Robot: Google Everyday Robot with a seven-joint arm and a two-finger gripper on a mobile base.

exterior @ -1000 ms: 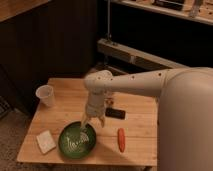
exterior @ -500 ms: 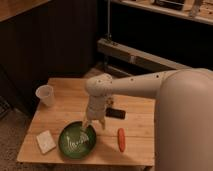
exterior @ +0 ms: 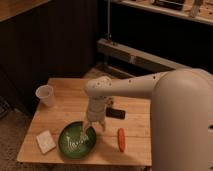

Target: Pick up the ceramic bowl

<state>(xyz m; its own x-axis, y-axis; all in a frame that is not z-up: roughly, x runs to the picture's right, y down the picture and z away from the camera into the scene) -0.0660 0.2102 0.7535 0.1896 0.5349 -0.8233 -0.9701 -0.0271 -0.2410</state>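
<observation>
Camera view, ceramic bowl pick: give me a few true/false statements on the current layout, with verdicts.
1. The ceramic bowl sits near the front edge of the table. True.
2. The gripper is over the white cup. False: it is at the bowl's upper right rim, and the white cup stands apart at the table's far left corner.
3. An orange object lies on the table to the right of the bowl in the view. True.
4. The black object lies inside the bowl. False: the black object lies on the table beyond the bowl, beside the arm.
5. A pale square item lies left of the bowl. True.
</observation>
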